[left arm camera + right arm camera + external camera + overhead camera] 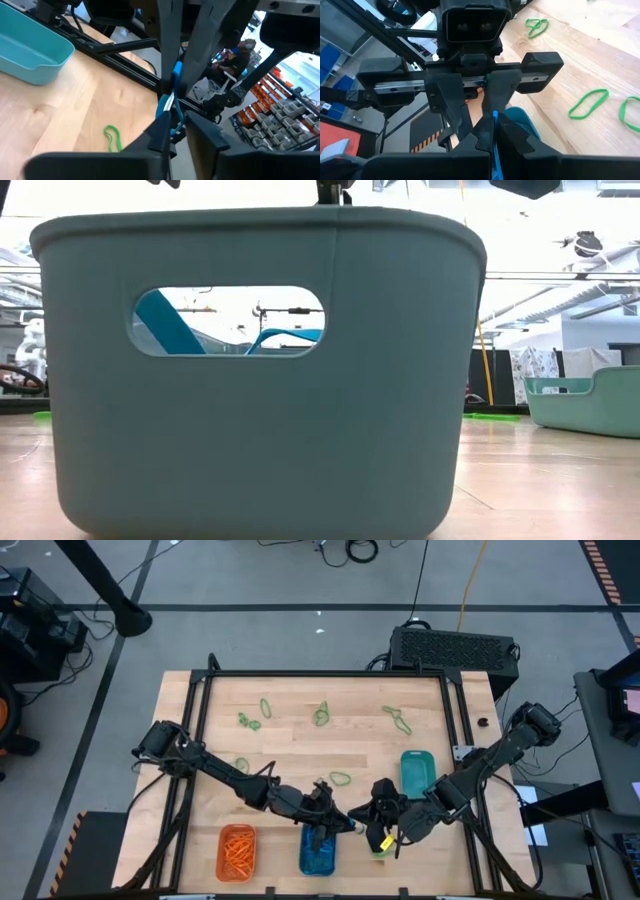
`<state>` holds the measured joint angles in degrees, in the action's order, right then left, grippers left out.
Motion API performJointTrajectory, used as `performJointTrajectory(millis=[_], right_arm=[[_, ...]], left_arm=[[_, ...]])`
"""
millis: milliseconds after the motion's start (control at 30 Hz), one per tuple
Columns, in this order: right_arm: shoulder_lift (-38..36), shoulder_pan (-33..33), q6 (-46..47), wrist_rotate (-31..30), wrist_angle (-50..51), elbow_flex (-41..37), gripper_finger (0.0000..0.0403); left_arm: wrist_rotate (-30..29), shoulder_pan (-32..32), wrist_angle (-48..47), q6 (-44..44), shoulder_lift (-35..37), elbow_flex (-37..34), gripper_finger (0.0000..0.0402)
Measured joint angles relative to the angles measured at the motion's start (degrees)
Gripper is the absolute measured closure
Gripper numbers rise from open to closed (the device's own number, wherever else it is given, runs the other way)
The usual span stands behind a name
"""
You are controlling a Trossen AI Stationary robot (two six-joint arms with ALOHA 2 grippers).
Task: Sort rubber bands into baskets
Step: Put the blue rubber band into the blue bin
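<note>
My two grippers meet tip to tip just above the blue basket [318, 858] at the table's near edge. My left gripper [338, 824] comes from the left and my right gripper [372, 812] from the right. The right is shut on one blue rubber band [173, 102] between them, and the left is closing on it. The orange basket [237, 850] holds orange bands and stands left of the blue one. The teal-green basket [417, 772] stands farther back on the right. Several green rubber bands [321, 715] lie loose on the wood, one [112, 138] close under the grippers. My left gripper is closing on the blue band's near end [172, 116] between its two fingers. It comes almost level from the table's left. The band is lifted clear above the blue basket. My right gripper pinches the same band [494, 119] between its two fingers. It slants down from the table's right. Its fingertips [176, 75] stand right against the left gripper's, with the thin blue strip running between the two grippers.
A black frame [330, 675] borders the wooden top, and a black box [455, 648] sits behind its far right corner. One basket's wall [260, 380] fills most of the low view, with another basket [585, 400] at its right. A person sits beyond the table [235, 60].
</note>
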<state>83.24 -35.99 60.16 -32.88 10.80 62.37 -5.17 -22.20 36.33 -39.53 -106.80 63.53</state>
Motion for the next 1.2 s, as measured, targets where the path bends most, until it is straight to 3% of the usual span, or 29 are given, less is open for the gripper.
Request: performJointTrajectory(millis=[167,367,633,933,1200], right_arm=[[0.0,0.0,-1.5,0.1,0.2,0.0,0.0395],[0.0,0.0,-2.4,0.2,0.3,0.0,0.0385],[0.0,0.0,-2.4,3.1,0.8,0.0,0.033],[-0.7,-0.3,-2.4,16.7,4.0,0.0,0.0267],[-0.7,-1.3,-2.4,17.8,4.4,0.0,0.0255]], left_arm=[[0.0,0.0,0.0,1.9,0.0,0.0,0.0393],[0.1,0.0,0.0,1.9,0.0,0.0,0.0397],[1.4,-0.6,-0.6,1.3,0.0,0.0,0.0399],[6.5,-4.5,-16.1,-5.2,0.0,0.1,0.04],[6.5,-8.9,-33.8,-12.6,0.0,3.2,0.04]])
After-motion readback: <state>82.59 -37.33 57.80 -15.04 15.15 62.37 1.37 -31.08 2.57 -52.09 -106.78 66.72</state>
